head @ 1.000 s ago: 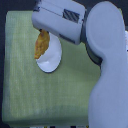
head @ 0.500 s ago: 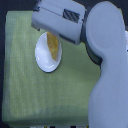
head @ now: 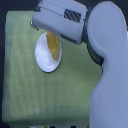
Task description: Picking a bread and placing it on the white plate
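The white plate (head: 46,59) lies on the green cloth, left of centre in the exterior view. The bread (head: 52,45), golden-brown and elongated, rests lengthwise on the plate's right half. Its upper end reaches under my gripper. My gripper (head: 50,31) hangs directly above the plate's top edge, at the end of the big grey-white arm (head: 105,55). The arm's housing hides the fingers, so their spread and any contact with the bread do not show.
A green cloth (head: 30,95) covers the table. Its dark edge runs along the exterior view's left (head: 2,60) and along the bottom. The arm's bulk fills the exterior view's right side from top to bottom.
The bread has moved from the plate's upper left rim to lie on the plate's right half. The gripper housing has shifted slightly up and to the exterior view's right.
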Controlling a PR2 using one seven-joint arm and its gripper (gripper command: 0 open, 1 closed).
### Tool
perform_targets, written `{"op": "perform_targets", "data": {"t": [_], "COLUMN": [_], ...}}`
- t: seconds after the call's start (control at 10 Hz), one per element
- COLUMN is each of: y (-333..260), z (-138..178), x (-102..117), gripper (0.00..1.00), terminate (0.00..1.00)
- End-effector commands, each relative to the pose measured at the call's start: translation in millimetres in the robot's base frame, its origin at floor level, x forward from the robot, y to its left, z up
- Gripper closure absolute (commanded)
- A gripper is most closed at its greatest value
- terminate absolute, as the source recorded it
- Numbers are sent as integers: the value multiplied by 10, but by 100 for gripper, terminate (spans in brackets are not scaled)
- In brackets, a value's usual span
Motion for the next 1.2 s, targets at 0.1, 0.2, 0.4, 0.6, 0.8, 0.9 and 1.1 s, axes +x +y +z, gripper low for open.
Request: {"op": "perform_targets", "data": {"t": [0.1,0.2,0.4,0.6,0.8,0.9,1.1], "y": [-202,-241,-303,-426,-656,-982,-1389], "z": [564,812,1088,1295,1410,1440,1397], "x": [-71,-153,-300,-387,-458,-506,-564], "gripper": [0,0,0,0,0,0,0], "terminate": [0,0,0,0,0,0,0]}}
